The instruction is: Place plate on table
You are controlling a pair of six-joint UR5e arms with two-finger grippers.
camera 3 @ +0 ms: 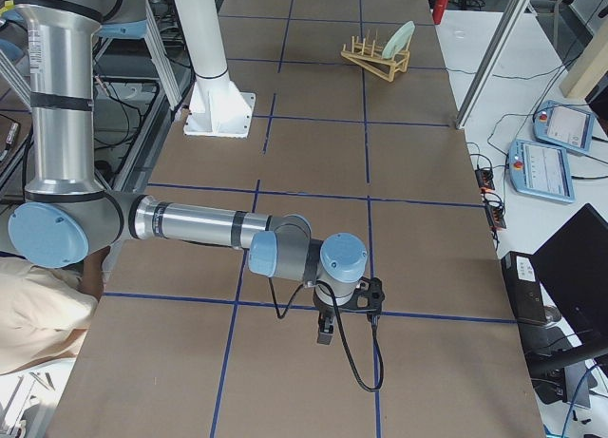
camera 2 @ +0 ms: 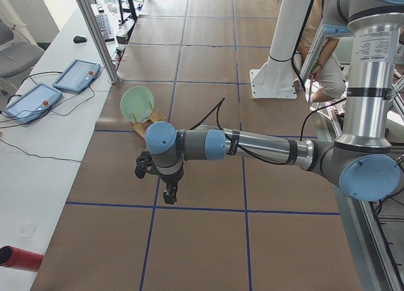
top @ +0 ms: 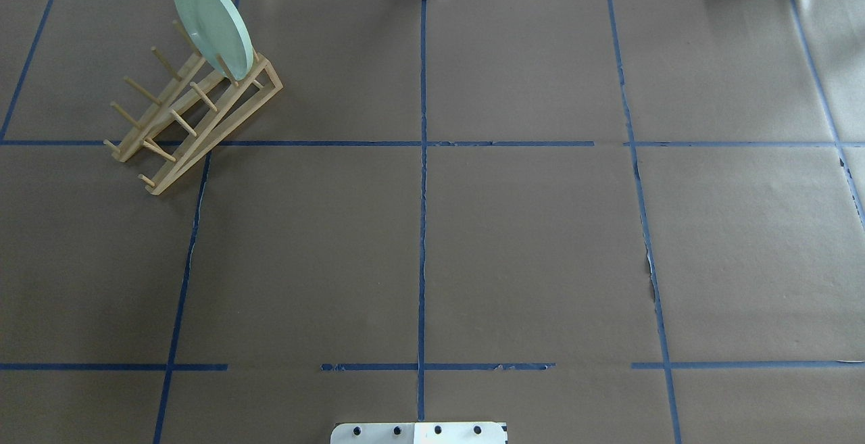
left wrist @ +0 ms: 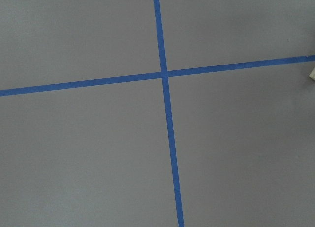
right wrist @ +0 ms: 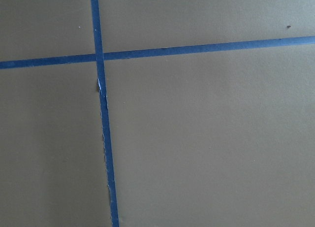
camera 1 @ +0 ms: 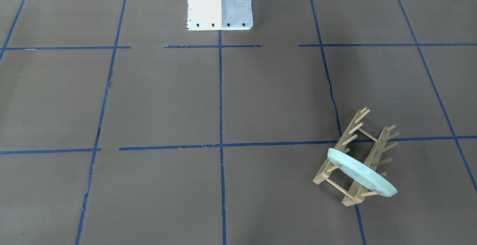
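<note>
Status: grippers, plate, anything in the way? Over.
Left gripper and right gripper hang above the table, open or shut unclear. Plate stands on edge in the rack, untouched. Nothing visible in the way.

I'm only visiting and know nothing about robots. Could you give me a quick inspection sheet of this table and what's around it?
Surface: the table is brown paper with a blue tape grid, and the paper is torn in spots along the lines.
Job's things: the plate stands on edge in the wooden rack, far out on the robot's left. It is not yet laid on the table.
Clutter: nothing seen.
Grippers: the left gripper and right gripper hang over bare table. Open or shut cannot be told.
Cables: a black cable loops from the right wrist.
Surroundings: the white robot base, and control tablets on a side bench.
</note>
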